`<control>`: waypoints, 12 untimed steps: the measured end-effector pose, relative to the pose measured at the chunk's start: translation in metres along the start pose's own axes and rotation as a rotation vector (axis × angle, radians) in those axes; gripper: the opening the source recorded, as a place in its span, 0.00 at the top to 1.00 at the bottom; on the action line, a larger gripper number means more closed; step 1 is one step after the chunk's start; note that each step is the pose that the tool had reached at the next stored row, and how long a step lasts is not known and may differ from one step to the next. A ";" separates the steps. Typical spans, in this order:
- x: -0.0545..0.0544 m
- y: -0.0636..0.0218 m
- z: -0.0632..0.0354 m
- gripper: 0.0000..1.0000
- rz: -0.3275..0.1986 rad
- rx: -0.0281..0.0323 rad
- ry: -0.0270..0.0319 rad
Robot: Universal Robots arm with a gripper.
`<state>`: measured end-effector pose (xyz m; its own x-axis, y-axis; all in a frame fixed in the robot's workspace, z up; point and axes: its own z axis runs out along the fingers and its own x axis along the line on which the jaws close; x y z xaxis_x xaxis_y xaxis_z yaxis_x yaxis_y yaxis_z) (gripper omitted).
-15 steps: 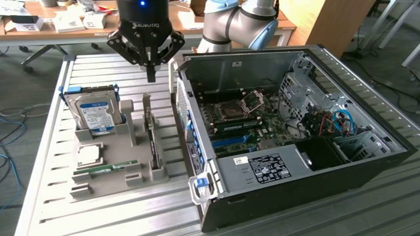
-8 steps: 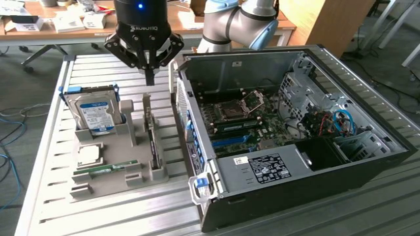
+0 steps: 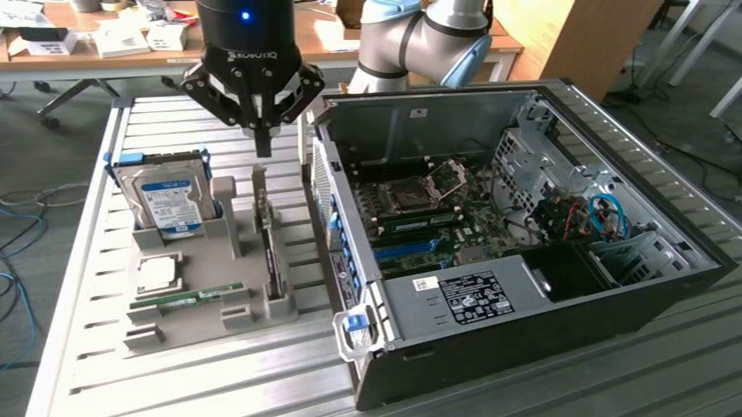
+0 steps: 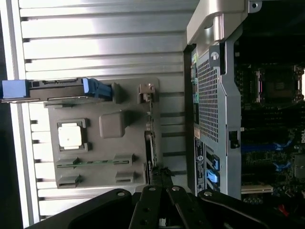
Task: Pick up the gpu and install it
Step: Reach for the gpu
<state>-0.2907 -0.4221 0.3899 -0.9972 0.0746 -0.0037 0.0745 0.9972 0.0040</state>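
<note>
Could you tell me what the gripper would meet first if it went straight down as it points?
Most likely the gpu, standing on edge in the grey holder: the shut gripper hangs above its end. Depth is unclear, so it might instead land on the holder beside it.

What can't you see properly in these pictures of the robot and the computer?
- The gpu: its flat faces. It stands on edge in the grey holder, and the wrist view looks at it edge-on.
- The hard drive: the label's writing is too small in the exterior view.
- The computer case: its inside is cut off by the wrist view's edge.
- The arm: cut off by the exterior view's top edge.
</note>
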 end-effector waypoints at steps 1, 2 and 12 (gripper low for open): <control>0.000 -0.0013 0.0001 0.89 0.000 -0.0001 -0.0001; 0.000 -0.0027 0.0000 0.89 0.000 -0.0001 -0.0001; 0.001 -0.0124 -0.0001 0.89 0.000 0.0000 0.0000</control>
<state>-0.2931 -0.4344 0.3899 -0.9972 0.0746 -0.0037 0.0746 0.9972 0.0041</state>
